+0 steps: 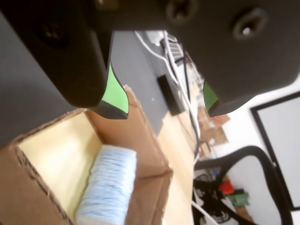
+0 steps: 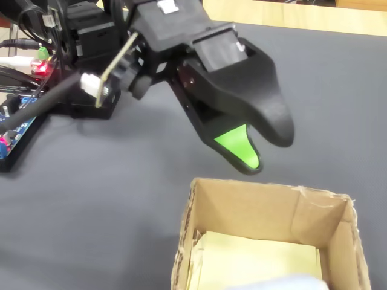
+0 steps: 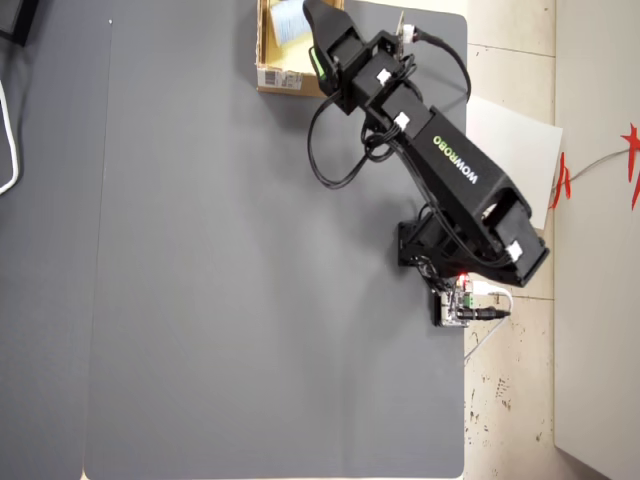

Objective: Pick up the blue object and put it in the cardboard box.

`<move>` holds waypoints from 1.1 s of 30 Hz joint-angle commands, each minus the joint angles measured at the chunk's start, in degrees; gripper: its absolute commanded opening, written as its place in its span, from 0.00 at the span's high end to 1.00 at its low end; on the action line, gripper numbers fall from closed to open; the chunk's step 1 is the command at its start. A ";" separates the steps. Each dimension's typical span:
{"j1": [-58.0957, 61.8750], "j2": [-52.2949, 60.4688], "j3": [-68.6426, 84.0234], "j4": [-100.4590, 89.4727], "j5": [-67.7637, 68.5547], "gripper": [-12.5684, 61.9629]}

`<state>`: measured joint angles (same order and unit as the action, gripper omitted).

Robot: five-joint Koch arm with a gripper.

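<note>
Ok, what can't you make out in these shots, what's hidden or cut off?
- Blue object: the fixed view's bottom edge cuts it to a sliver; the wrist view cuts off its lower end.
- Box: overhead, the top edge crops it and the arm covers its right part.
- Box label: too small to read overhead.
- Claw: open; tips show apart in the fixed view.

The wrist view rides just behind the gripper (image 1: 166, 112), whose black jaws fill the upper frame, and looks down and outward into the cardboard box (image 1: 140, 131) at close range (room clutter shows at the right edge). The fixed view stands low and near, facing the arm across the grey mat (image 2: 91, 199), with the box (image 2: 242, 205) at the bottom edge. The overhead view looks straight down from far off, the box (image 3: 270, 75) at its top edge, so all three share it
</note>
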<state>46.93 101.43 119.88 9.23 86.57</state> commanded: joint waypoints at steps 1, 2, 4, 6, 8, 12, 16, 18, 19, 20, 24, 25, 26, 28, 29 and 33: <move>-1.14 0.88 -5.36 -2.20 0.79 0.40; -1.76 1.32 -5.45 -2.20 0.97 0.40; -3.69 2.72 -5.10 -2.29 1.85 0.40; -5.63 4.39 -3.96 -2.20 2.29 0.40; -8.17 6.50 -1.67 -2.29 2.64 0.40; -13.62 10.63 2.99 -2.81 4.22 0.40; -20.48 15.38 8.61 -3.43 5.54 0.38; -22.85 17.14 10.99 -3.43 5.54 0.38; -24.17 18.11 12.22 -3.43 5.54 0.38; -25.58 19.07 13.45 -3.52 5.54 0.38; -32.26 23.64 19.25 -4.48 5.54 0.38; -33.13 24.52 20.30 -4.48 5.54 0.38; -33.93 25.14 21.53 -4.57 5.54 0.38; -35.42 26.54 23.73 -4.57 5.54 0.38; -35.95 27.42 24.87 -4.57 5.54 0.38; -37.71 30.06 29.36 -4.57 5.45 0.38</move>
<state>10.02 129.90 151.00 9.23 90.09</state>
